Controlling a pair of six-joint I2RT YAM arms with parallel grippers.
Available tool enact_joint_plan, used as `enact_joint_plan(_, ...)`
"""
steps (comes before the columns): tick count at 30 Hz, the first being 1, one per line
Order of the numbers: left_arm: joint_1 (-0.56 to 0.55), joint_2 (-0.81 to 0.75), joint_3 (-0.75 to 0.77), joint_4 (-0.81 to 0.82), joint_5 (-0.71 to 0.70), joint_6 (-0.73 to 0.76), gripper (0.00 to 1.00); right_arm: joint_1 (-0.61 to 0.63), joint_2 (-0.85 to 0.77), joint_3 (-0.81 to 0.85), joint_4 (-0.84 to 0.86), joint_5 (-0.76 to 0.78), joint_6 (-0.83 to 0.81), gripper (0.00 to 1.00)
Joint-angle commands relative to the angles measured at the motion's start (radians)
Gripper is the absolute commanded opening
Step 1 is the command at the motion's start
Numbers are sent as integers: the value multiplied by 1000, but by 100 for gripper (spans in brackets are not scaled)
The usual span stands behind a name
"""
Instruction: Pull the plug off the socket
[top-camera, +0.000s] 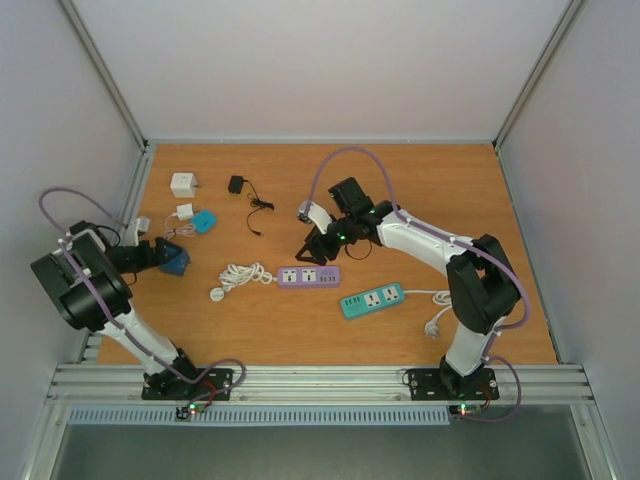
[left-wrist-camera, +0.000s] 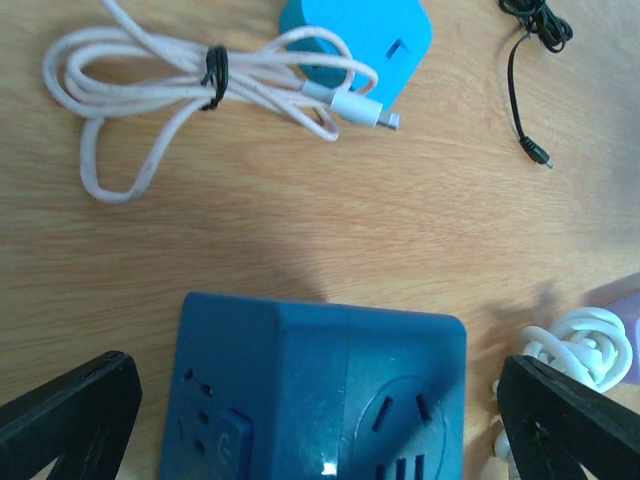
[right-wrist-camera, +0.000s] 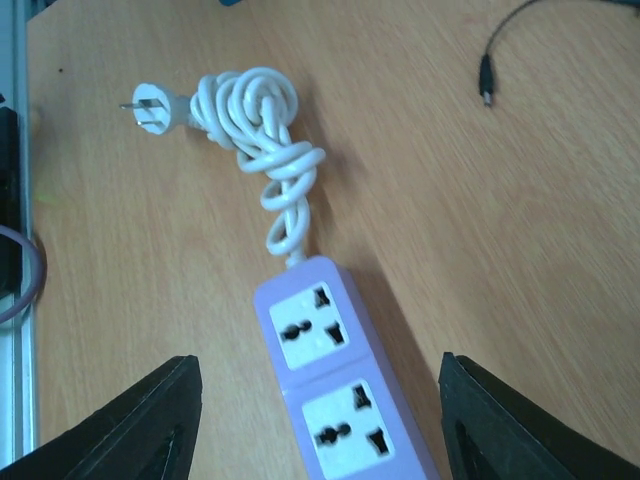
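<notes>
Cube (left-wrist-camera: 300, 360), glossy blue, inside spread left tool (left-wrist-camera: 320, 415); right tool (right-wrist-camera: 320, 420) spread over lilac strip (right-wrist-camera: 320, 340).

A purple power strip (right-wrist-camera: 325, 375) lies below the spread fingers (right-wrist-camera: 140, 425) of the right gripper (right-wrist-camera: 318, 400). Its knotted white cord (right-wrist-camera: 262, 130) ends in a free plug (right-wrist-camera: 148, 108), with a black cable tip (right-wrist-camera: 487, 78) well apart.

Wooden table (top-camera: 450, 190) carries purple strip (top-camera: 308, 276), teal strip (top-camera: 372, 299).

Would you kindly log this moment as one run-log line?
left claw: open, straddling blue cube socket | right claw: open, above purple power strip
</notes>
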Motion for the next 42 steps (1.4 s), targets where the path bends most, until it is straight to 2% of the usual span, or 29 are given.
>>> enact_joint_plan(1,8,-80,-10,50,-22,-5,100,65,42,50,43,43,-11,67)
enact_joint_plan(8,9,-243,-57,94,-50,11,100,151,120,117,67,92,-24,72)
enact_joint_plan(14,8,-358,-1,5,-25,115,100,221,211,196,104,131,1,75)
enact_joint_plan(23,8,-510,19,-47,14,114,100,308,367,331,131,239,0,82)
enact_joint_plan(28,9,-561,10,-105,31,110,100,340,459,416,124,290,-4,83)
enact_joint_plan(33,8,-602,-13,-141,30,167,100,359,550,498,118,357,0,83)
enact_joint_plan(37,8,-631,-32,-122,17,169,100,357,611,592,79,385,31,82)
enact_joint_plan(42,7,-632,-45,-88,-7,139,100,338,617,598,85,424,50,80)
